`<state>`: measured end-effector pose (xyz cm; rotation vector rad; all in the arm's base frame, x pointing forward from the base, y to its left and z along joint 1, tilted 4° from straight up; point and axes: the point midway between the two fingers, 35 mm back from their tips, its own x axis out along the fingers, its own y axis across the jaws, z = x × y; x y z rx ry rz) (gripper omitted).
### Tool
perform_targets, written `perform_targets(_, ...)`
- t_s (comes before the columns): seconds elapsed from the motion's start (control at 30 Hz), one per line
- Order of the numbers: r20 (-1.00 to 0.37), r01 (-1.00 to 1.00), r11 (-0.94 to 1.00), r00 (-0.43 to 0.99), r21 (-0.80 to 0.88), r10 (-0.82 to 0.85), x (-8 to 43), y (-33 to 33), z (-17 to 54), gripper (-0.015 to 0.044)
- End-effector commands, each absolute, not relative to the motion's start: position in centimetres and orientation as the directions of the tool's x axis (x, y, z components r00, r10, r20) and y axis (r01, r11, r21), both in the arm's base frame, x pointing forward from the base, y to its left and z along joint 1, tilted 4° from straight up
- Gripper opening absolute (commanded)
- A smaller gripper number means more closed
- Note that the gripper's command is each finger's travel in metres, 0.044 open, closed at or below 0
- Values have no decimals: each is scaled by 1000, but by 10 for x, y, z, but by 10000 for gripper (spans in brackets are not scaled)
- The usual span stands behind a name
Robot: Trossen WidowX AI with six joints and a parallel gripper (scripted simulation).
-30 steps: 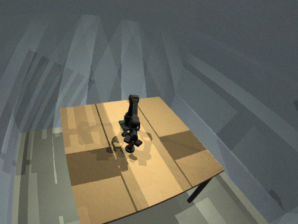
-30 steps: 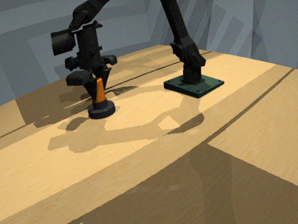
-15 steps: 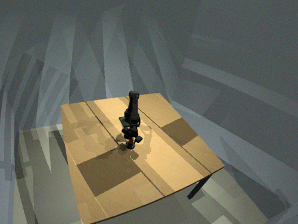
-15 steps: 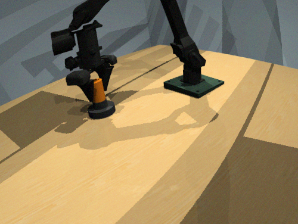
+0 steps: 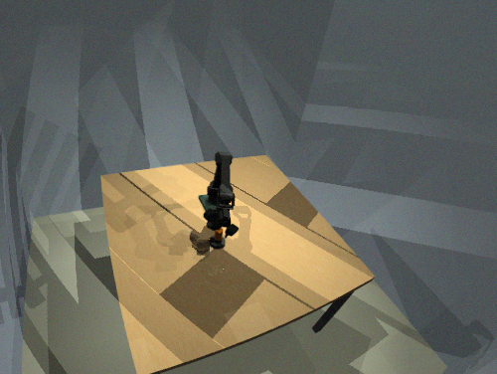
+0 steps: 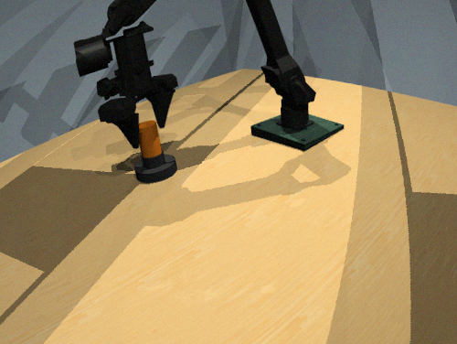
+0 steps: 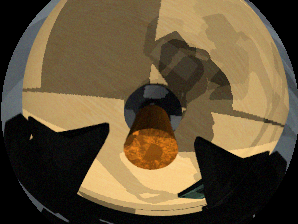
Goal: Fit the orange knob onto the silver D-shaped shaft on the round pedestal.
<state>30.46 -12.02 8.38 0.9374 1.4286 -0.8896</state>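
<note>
The orange knob [image 5: 219, 235] [image 6: 150, 139] [image 7: 151, 148] stands on the round pedestal [image 5: 217, 244] [image 6: 155, 170] [image 7: 153, 95], between the tips of the jaws [image 5: 222, 229] [image 6: 149, 136], which are spread wide with nothing pinched. In the wrist view there is a gap on either side of it. Its long axis runs roughly upright, with a slight lean in the exterior view, so the single arm's likeliest way off is up along that axis, clear of the sides. Whether the knob is fully down is hard to judge: a dark collar shows beneath the orange, and neither the silver shaft nor the hole can be seen. If it is not seated, it would need regripping and a small turn. The knob is a smooth, slightly tapering cylinder with a mottled top; the pedestal is a dark, squat disc, and the worktop [image 5: 278, 249] [image 6: 238, 256] [image 7: 75, 107] has a fine wood grain crossed by hard-edged shadows.
</note>
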Motion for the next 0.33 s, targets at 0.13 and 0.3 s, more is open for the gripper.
perform_targets(0.13, -999, 918, 396, -9, 10, 45, 308, -124, 157, 440)
perform_targets(0.3, -999, 918, 396, -9, 10, 45, 310, -125, 157, 440)
